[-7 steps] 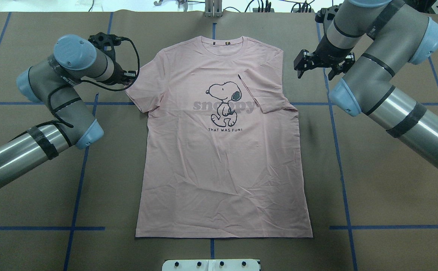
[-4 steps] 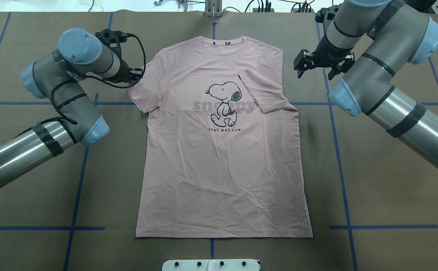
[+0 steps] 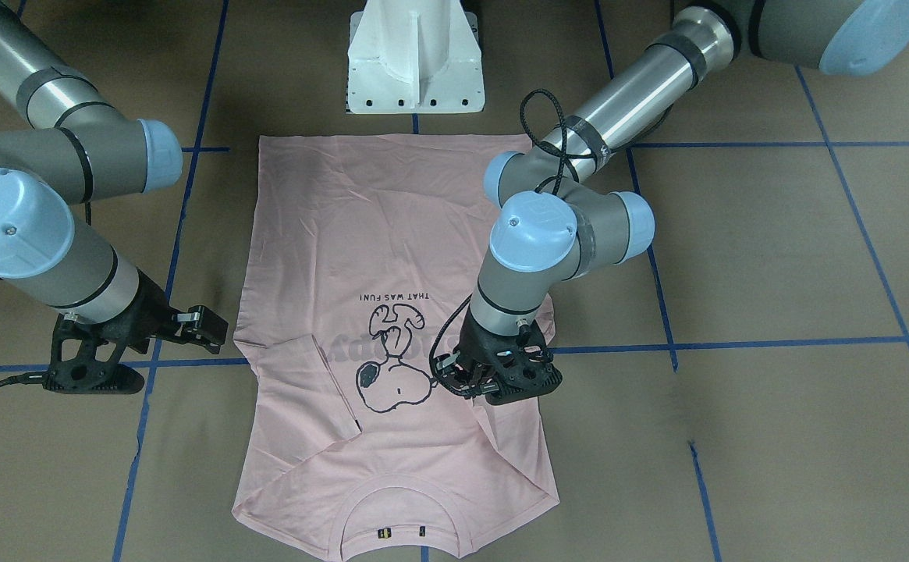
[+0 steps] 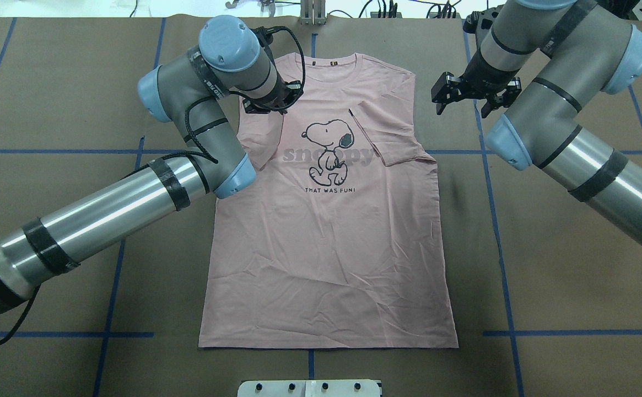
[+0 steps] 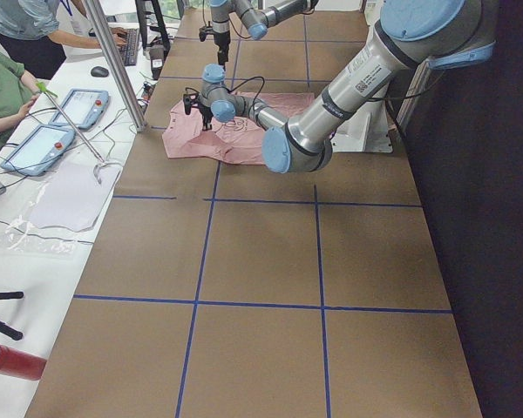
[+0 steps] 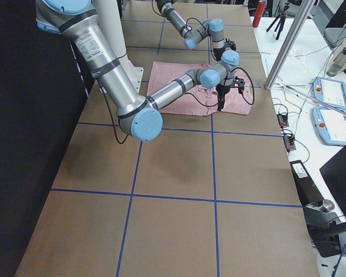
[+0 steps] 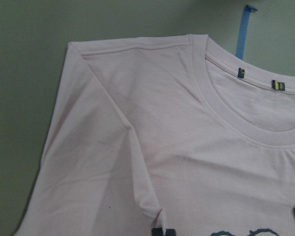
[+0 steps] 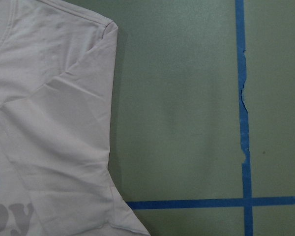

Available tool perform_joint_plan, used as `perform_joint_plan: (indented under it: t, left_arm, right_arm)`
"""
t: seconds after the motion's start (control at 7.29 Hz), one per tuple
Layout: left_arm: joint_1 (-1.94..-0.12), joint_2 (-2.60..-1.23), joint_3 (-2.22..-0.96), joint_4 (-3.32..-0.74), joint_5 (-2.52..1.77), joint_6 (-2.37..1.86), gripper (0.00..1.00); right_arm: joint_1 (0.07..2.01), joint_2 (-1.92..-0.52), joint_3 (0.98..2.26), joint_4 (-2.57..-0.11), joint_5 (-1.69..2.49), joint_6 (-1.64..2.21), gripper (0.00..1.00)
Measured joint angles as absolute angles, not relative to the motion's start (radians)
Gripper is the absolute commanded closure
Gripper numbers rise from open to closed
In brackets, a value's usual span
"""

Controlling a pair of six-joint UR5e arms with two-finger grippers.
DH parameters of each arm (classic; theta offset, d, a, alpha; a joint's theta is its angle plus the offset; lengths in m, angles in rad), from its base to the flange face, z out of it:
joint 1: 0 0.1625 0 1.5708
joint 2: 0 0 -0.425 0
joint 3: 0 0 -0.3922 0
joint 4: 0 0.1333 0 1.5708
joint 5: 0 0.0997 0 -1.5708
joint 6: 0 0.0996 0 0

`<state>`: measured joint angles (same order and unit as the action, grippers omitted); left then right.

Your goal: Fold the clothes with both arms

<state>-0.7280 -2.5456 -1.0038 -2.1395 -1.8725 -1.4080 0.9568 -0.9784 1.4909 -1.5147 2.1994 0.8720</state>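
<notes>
My left gripper [image 4: 276, 102] just dragged the sleeve [image 4: 257, 140] it's pinching inward across the Snoopy T-shirt [image 4: 326, 248], lying flat on the table [image 4: 546, 248]. Second sleeve fold's nearly done, I'd say; right gripper [image 4: 462, 99] idles alongside, fingers apart.

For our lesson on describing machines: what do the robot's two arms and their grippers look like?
The left arm and right arm are round tubes, part shiny silver, part matt grey, with light blue joint caps and black tape bands. A black cable loops along the left arm. The left gripper and right gripper are black.
</notes>
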Motion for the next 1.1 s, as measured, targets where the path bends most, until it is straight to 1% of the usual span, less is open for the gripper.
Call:
perform_joint_plan:
  t: [0.14, 0.41, 0.69, 0.82, 1.1]
  left_arm:
    - [-0.726, -2.551, -0.988, -2.161, -1.863, -1.418, 0.01]
    - [-0.724, -2.551, -0.992, -2.214, -1.860, -1.421, 0.00]
    - [-0.718, -2.532, -1.060, -2.233, -1.877, -1.417, 0.00]
    - [-0.718, -2.483, -1.137, -2.222, -1.913, -1.404, 0.00]
    - [-0.719, -2.322, -1.350, -2.118, -1.970, -1.327, 0.00]
  right_arm:
    - [0.957, -0.979, 1.491, -1.514, 2.206, 0.874, 0.00]
    - [0.958, -0.979, 1.493, -1.513, 2.209, 0.876, 0.00]
    - [0.957, -0.997, 1.522, -1.511, 2.210, 0.881, 0.00]
    - [0.950, -1.033, 1.575, -1.506, 2.208, 0.915, 0.00]
    - [0.869, -1.182, 1.730, -1.412, 2.144, 1.069, 0.00]
